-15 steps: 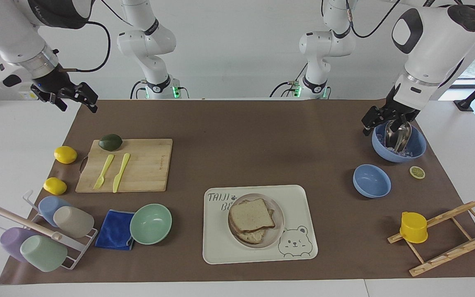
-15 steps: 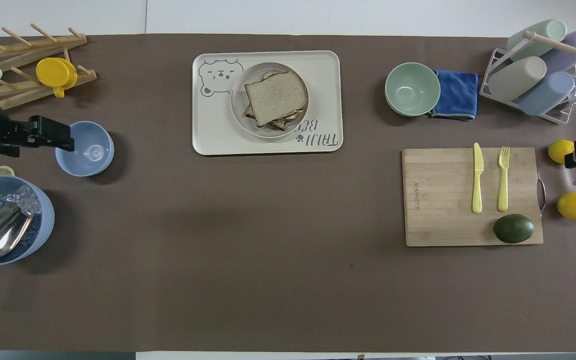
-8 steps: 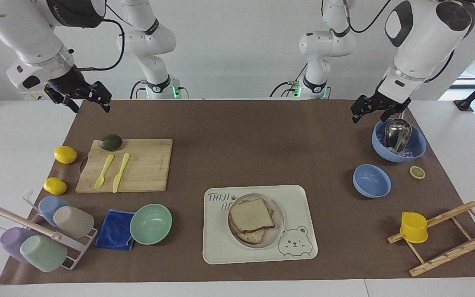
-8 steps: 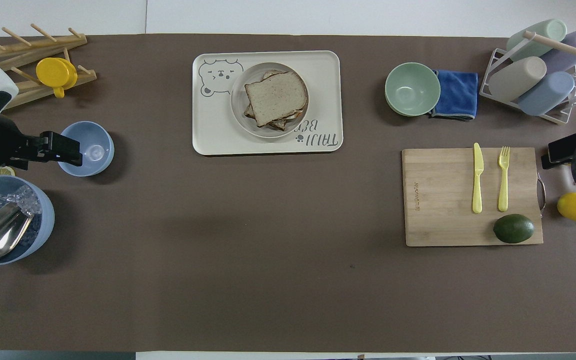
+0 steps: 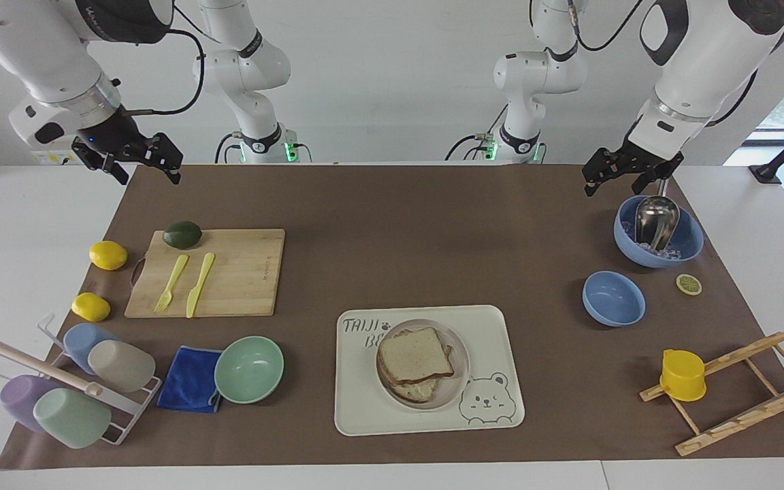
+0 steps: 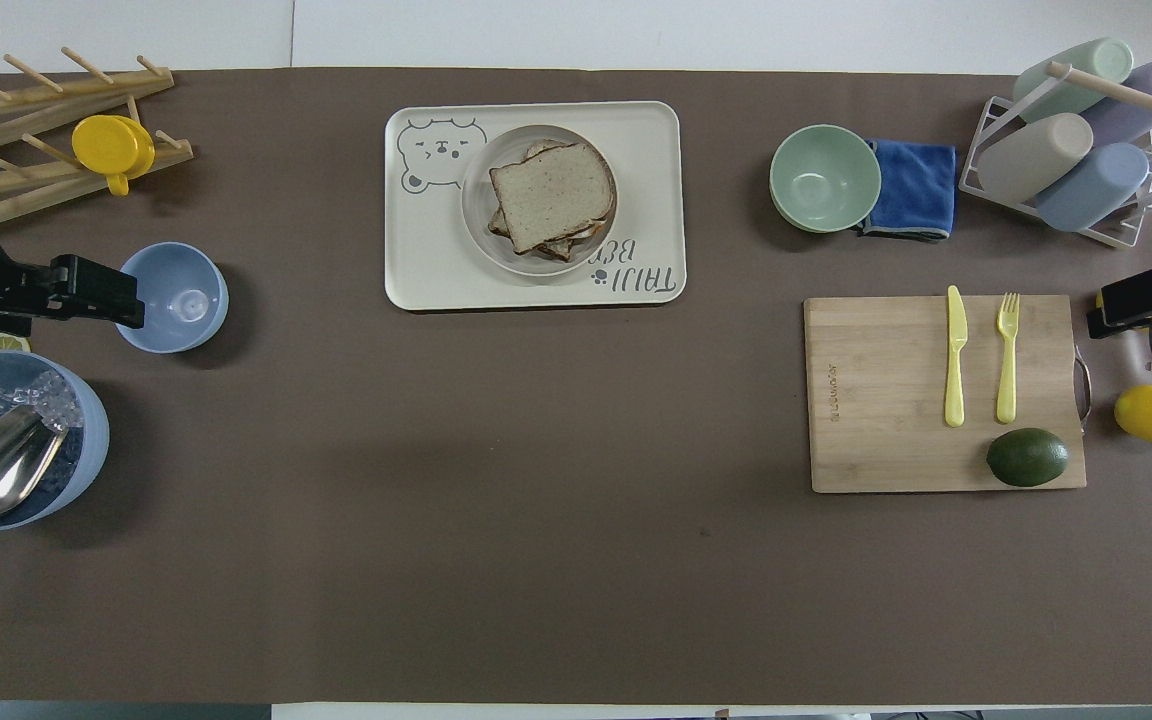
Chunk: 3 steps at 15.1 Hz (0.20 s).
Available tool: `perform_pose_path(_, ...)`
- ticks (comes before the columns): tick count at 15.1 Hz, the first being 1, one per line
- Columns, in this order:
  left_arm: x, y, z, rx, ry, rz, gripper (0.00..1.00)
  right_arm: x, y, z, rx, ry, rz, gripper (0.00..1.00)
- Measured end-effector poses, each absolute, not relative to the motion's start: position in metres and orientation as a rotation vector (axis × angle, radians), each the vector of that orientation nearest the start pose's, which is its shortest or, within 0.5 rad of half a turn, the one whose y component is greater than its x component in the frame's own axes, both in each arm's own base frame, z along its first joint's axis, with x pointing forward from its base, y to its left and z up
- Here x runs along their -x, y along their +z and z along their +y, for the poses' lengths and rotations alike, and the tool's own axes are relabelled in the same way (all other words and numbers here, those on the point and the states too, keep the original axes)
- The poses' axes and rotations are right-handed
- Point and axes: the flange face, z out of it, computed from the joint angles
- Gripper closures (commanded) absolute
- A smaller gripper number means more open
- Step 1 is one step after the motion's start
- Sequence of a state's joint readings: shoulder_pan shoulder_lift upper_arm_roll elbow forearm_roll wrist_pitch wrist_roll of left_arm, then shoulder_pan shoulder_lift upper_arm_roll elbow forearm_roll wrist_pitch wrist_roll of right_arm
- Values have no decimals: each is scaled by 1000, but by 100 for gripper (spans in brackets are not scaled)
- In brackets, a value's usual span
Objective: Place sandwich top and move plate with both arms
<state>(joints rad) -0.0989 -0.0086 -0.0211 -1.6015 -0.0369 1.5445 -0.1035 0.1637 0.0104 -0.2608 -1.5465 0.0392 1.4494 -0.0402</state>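
The sandwich top (image 5: 415, 354), a squarish slice of light brown wholemeal bread with a darker crust, is seen lying on a stack of other slices on the small round beige-grey plate (image 5: 458, 381). The plate is set on a cream rectangular tray printed with a bear (image 5: 494, 333). Both are well apart from either pincer and untouched.

The left arm's black two-finger gripper (image 5: 611, 174) is held up in the air over the brown table mat, just beside the deep blue bowl of ice with a metal scoop (image 5: 657, 235). Its fingers are spread apart and nothing is held between them. A smaller shallow blue bowl (image 5: 613, 298) and a lemon slice (image 5: 689, 284) are found near that bowl, well below the gripper.

The right arm's black two-finger gripper (image 5: 140, 162) is held in the air over the mat's edge at its own end of the table. Its fingers are likewise parted and empty. The bamboo cutting board (image 5: 242, 272), bearing a dark green avocado (image 5: 182, 234), a yellow plastic fork (image 5: 171, 282) and a yellow plastic knife (image 5: 199, 284), is seen below it, untouched.
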Motion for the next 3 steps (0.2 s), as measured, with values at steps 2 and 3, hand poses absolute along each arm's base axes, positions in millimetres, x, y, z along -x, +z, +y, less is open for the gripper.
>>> perform_pose_path(2,-544,612,-70,3171,86,26,0,-542,620,-47,3092,162,84,0)
perform_pose_path(3,-544,611,-70,3171,86,26,0,-542,620,-47,3092,162,84,0)
